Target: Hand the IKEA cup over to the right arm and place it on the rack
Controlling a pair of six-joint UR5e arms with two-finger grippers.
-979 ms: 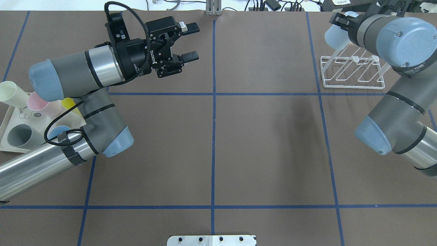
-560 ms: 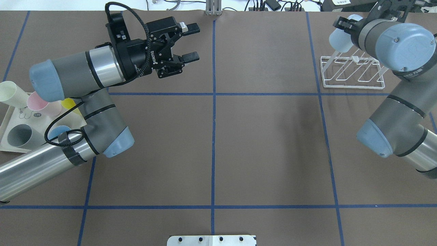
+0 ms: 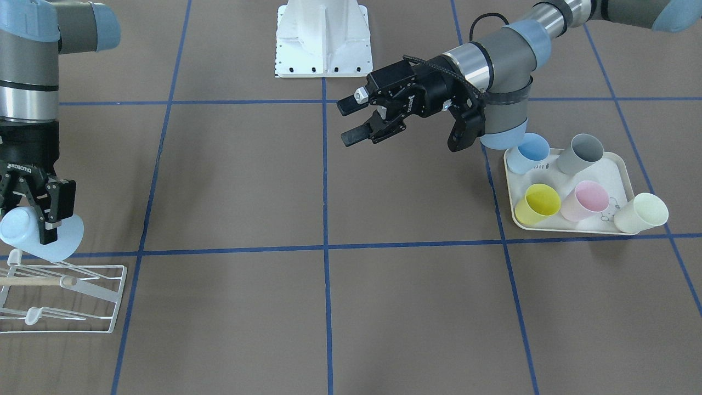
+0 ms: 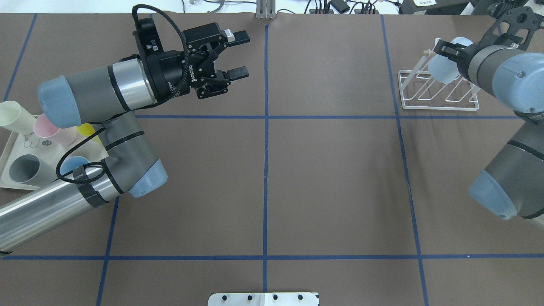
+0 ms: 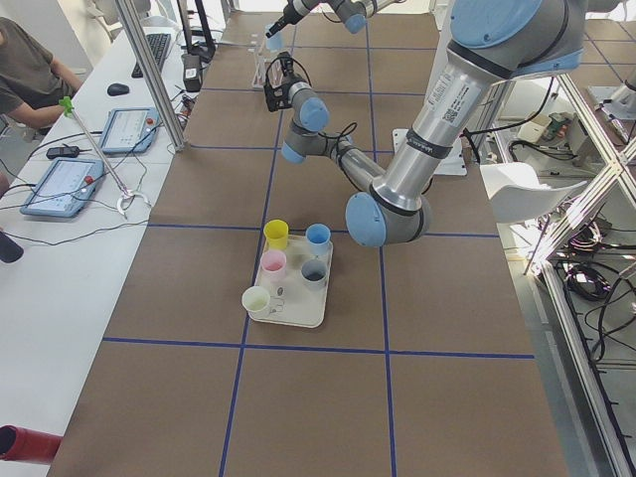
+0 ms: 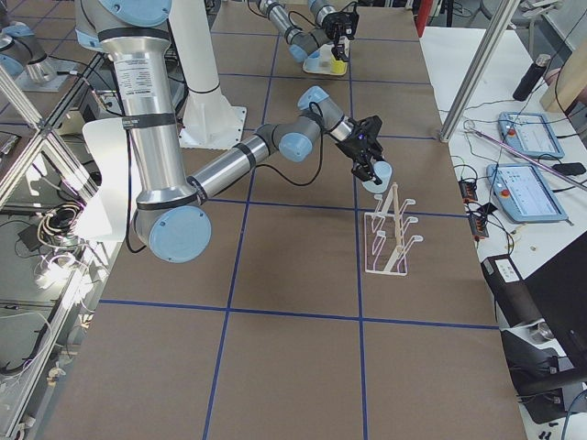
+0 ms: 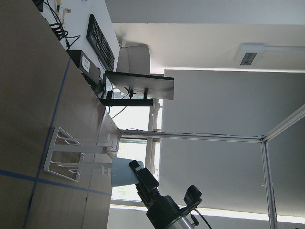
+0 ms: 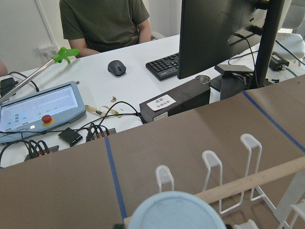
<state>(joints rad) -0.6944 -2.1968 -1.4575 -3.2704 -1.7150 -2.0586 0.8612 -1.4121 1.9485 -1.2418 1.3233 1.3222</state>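
Note:
A pale blue IKEA cup (image 4: 444, 63) hangs tilted over the back of the white wire rack (image 4: 440, 108), with my right gripper (image 4: 448, 57) shut on it. From the front, the cup (image 3: 63, 241) is just above the rack (image 3: 118, 299) and its wooden rod; I cannot tell whether they touch. The right wrist view shows the cup's round end (image 8: 174, 212) low in the frame, with the rod (image 8: 252, 180) and prongs behind it. My left gripper (image 4: 243, 55) is open and empty above the table's far centre, also seen from the front (image 3: 346, 122).
A cream tray (image 3: 617, 181) beside my left arm holds several cups: yellow, pink, cream, grey and blue. A white base plate (image 3: 323, 38) is at the robot's edge. Beyond the far edge are desks with monitors, cables and a seated person (image 8: 102, 21).
My right arm has carried the blue cup from beyond the rack's far left corner to over its prongs. The left gripper has barely moved and stays open.

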